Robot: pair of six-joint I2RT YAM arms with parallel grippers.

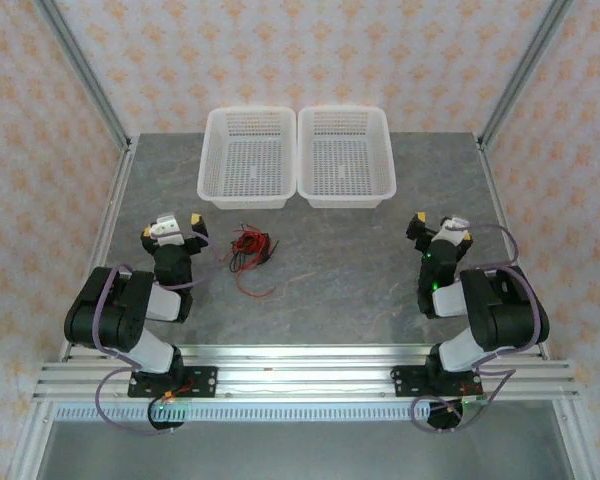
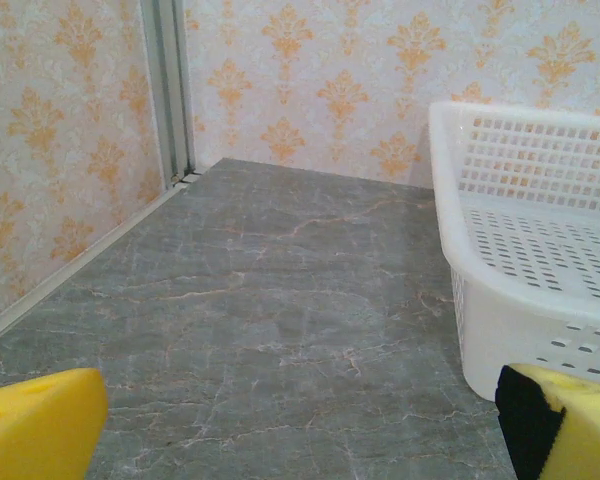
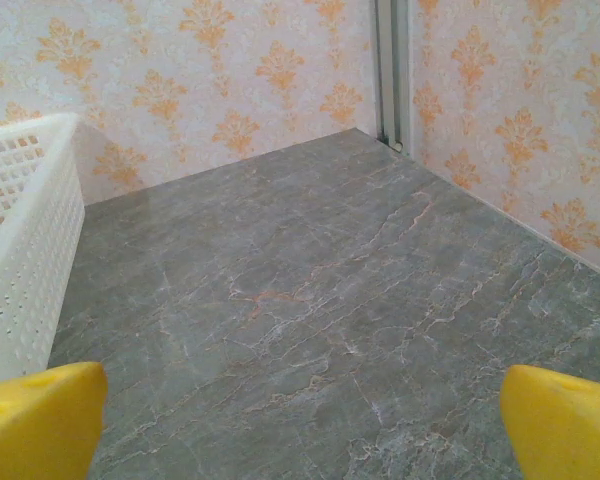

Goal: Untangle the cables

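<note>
Top external: cables [image 1: 250, 247], red and black, lie tangled on table [image 1: 360, 285] near left gripper [image 1: 174, 226]; right gripper [image 1: 440, 228] well apart. Probably light, limp, springy; pinch a loose outer loop. Left wrist: jaws wide, empty. Right wrist: jaws wide, empty

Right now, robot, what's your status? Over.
Left gripper and right gripper: jaws wide open, holding nothing. Cables: one red-and-black tangle on the table, near left gripper. Left basket and right basket stand beyond it, not touching.
</note>
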